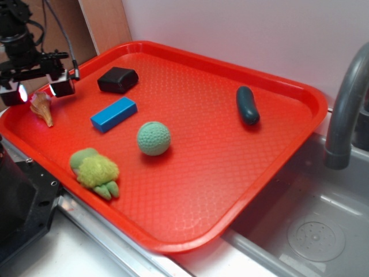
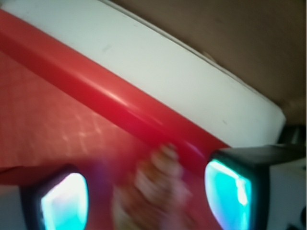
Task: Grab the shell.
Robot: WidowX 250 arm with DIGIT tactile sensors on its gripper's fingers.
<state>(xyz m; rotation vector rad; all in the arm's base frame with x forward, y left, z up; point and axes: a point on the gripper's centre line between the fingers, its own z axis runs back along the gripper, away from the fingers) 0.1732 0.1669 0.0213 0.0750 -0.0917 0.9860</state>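
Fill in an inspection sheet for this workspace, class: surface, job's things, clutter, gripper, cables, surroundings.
Surface: red tray, textured, raised rim.
Job's things: shell near the tray's left edge, lying between the fingers; blurred in the wrist view.
Clutter: black block, blue block, green ball, plush toy, dark oblong object.
Gripper: gripper open, straddling the shell.
Cables: black cable on the arm.
Surroundings: sink, grey faucet, white wall.
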